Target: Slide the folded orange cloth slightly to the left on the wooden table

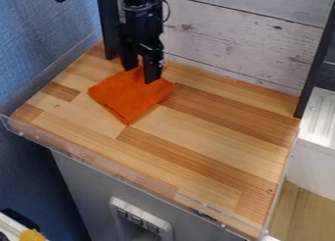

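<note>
One orange cloth (124, 99) is lying at about eleven o'clock from the middle of the wooden counter (203, 130). It is spreading flat in a rough diamond, with one corner pointing to six o'clock, one to nine and one to between two and three. Its upper part is rising and creasing around the tips of the black gripper (141, 74).

The gripper is hanging down from the arm (139, 14) at twelve o'clock, and its two fingers are standing apart, with some orange fabric showing between them. The finger on the three o'clock side is reaching lower onto the cloth.

A dark post (108, 27) is standing just beside the arm at eleven o'clock, and another (315, 63) is leaning at two. Whitish boards (235, 39) are running between them. A blue wall (39, 44) is rising at ten o'clock, and a clear rim (124, 174) is edging the counter from nine to five. Below it, at six, a gray panel (85, 186) is holding a socket strip (141, 221).
</note>
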Motion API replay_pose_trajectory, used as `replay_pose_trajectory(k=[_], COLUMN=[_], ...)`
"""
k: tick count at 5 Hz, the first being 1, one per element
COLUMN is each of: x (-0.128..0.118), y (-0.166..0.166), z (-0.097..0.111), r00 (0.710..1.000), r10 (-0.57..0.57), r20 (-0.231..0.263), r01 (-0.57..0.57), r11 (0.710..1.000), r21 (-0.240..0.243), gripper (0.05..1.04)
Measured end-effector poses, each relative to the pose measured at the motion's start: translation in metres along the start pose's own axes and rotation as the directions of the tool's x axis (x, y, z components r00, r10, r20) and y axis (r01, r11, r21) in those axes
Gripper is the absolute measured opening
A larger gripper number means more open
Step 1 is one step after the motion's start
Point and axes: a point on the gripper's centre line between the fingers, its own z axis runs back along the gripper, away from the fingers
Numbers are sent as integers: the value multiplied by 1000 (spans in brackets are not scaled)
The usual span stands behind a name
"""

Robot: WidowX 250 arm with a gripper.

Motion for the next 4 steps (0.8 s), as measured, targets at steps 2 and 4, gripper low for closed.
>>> replay_pose_trajectory(k=[2, 4], x=[-13, -17], y=[10, 17], z=[1, 2], r00=[998, 995], r10=[-68, -97], r20=[2, 9], r01=[68, 98], r11=[998, 995], r21=[-15, -13], gripper=[680, 160])
